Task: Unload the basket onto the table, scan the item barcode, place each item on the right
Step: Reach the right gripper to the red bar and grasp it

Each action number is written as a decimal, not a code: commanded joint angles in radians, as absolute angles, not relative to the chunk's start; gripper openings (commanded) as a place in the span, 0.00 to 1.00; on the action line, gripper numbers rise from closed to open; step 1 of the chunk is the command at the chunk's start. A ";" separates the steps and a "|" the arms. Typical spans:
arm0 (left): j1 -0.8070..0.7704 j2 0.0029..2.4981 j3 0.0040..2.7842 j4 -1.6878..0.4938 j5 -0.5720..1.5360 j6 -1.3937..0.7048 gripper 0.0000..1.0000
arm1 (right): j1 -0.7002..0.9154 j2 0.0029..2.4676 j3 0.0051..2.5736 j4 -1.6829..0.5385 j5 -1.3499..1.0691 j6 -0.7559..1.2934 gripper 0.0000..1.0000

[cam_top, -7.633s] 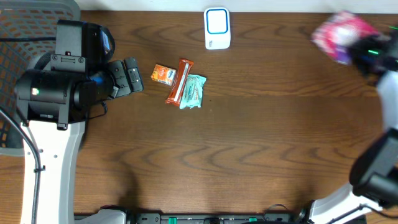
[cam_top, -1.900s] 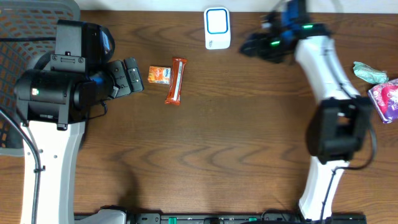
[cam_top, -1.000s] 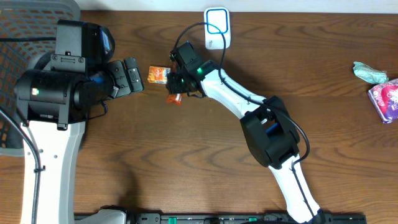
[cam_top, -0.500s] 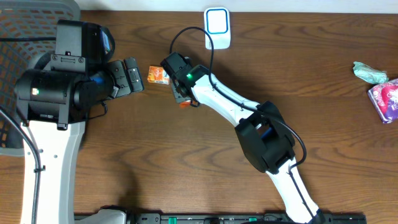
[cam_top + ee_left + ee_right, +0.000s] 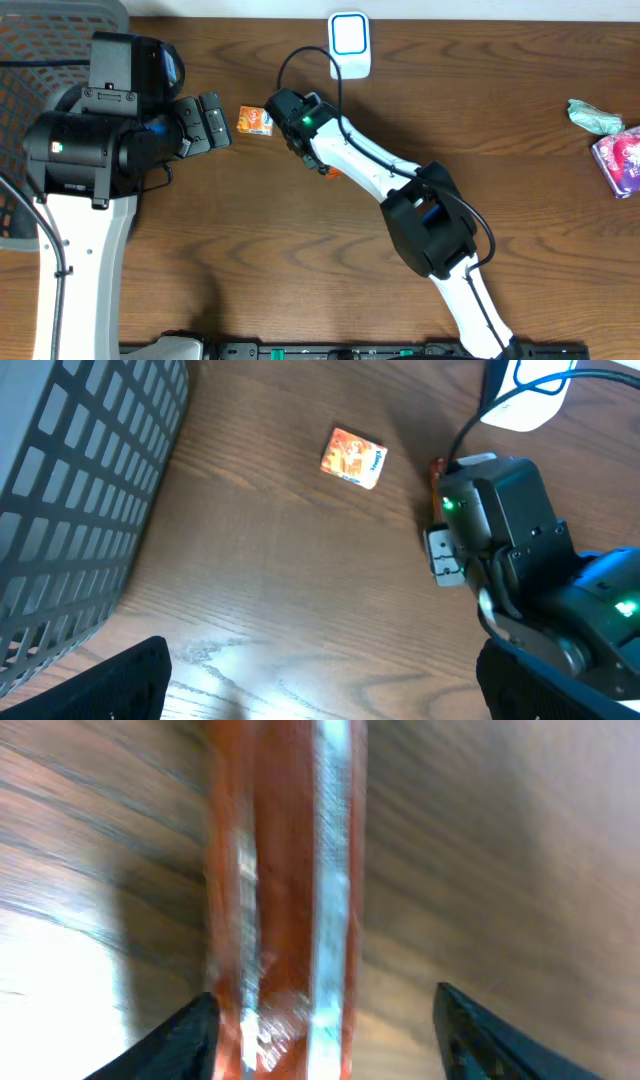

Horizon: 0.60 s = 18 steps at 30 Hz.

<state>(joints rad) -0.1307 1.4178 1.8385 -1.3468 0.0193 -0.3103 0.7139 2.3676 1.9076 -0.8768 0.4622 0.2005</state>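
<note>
The bar, probably light, crinkly and slippery, lies on the bench between the right gripper's parted jaws and is best pinched across its narrow width, while the left gripper gapes wide, empty.

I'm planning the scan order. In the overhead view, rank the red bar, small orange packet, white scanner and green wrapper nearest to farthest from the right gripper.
1. Red bar, under the right gripper.
2. Small orange packet, just beside it.
3. White scanner, back edge.
4. Green wrapper, far end.
</note>
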 commanded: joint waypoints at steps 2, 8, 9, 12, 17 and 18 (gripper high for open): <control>-0.126 1.419 1.844 -1.350 0.007 -0.311 0.98 | 0.727 2.341 1.898 -0.844 0.465 0.111 0.64; -0.126 1.419 1.844 -1.350 0.007 -0.311 0.98 | 0.724 2.342 1.884 -0.760 0.367 0.111 0.61; -0.126 1.419 1.844 -1.350 0.007 -0.311 0.98 | 0.721 2.342 1.877 -0.752 0.367 0.111 0.60; -0.126 1.419 1.844 -1.350 0.007 -0.311 0.98 | 0.709 2.342 1.844 -0.721 0.368 0.111 0.58; -0.126 1.419 1.844 -1.350 0.007 -0.311 0.98 | 0.687 2.342 1.772 -0.667 0.369 0.111 0.58; -0.126 1.419 1.844 -1.350 0.007 -0.311 0.98 | 0.680 2.342 1.763 -0.664 0.372 0.111 0.56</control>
<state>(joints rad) -0.1307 1.4178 1.8385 -1.3468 0.0193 -0.3107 0.7036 2.3463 1.8118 -0.6598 0.3744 0.1207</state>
